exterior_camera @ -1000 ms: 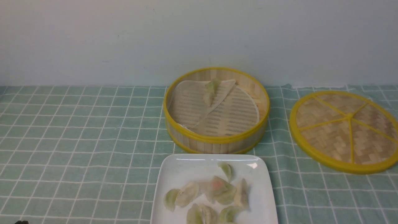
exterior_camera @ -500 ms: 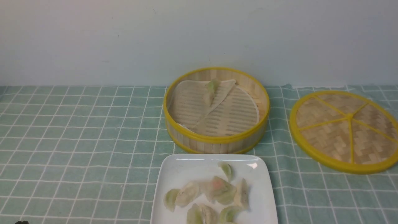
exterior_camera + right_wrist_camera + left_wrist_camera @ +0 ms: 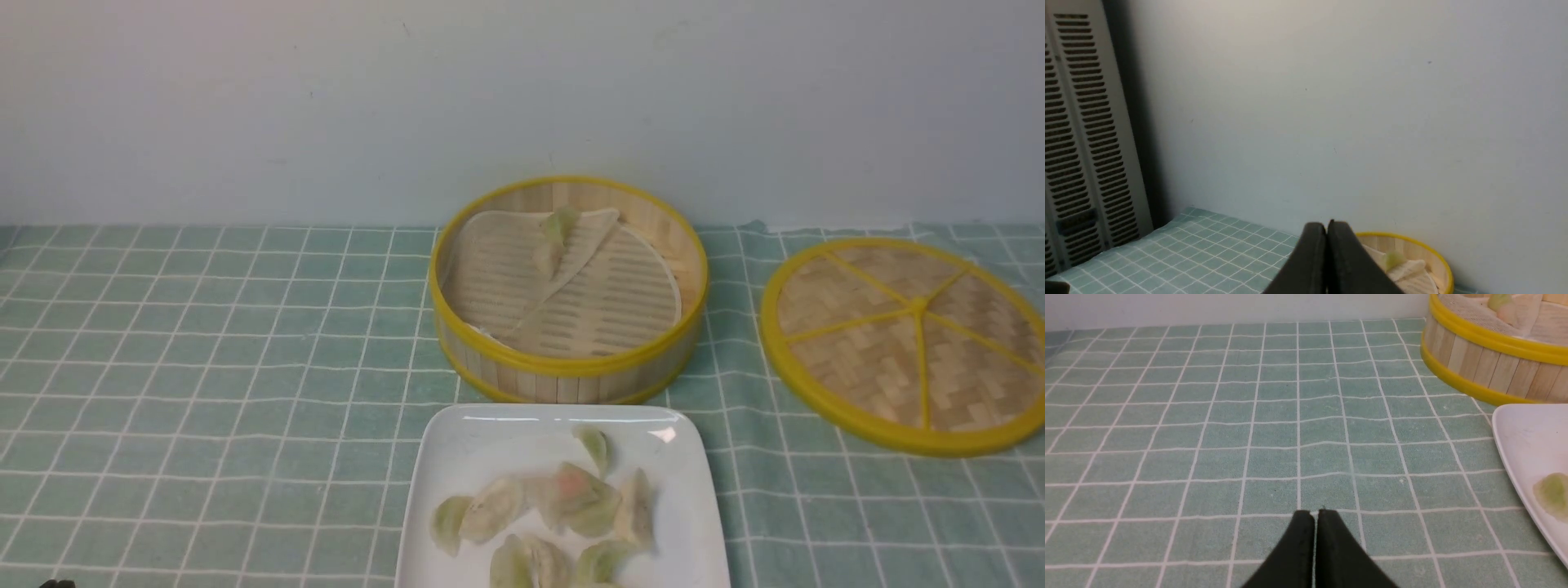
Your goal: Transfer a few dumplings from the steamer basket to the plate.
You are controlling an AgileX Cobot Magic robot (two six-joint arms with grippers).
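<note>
The yellow-rimmed steamer basket stands mid-table, its whitish liner folded over, with one pale green dumpling at its far side. In front of it the white square plate holds several dumplings, one with a pinkish-orange centre. Neither gripper shows in the front view. My left gripper is shut and empty, low over the cloth, with the plate and basket off to one side. My right gripper is shut and empty, raised, facing the wall, the basket just beyond it.
The flat woven lid with a yellow rim lies to the right of the basket. A green checked cloth covers the table up to a pale wall. In the right wrist view a slatted grey panel stands past the table's far edge.
</note>
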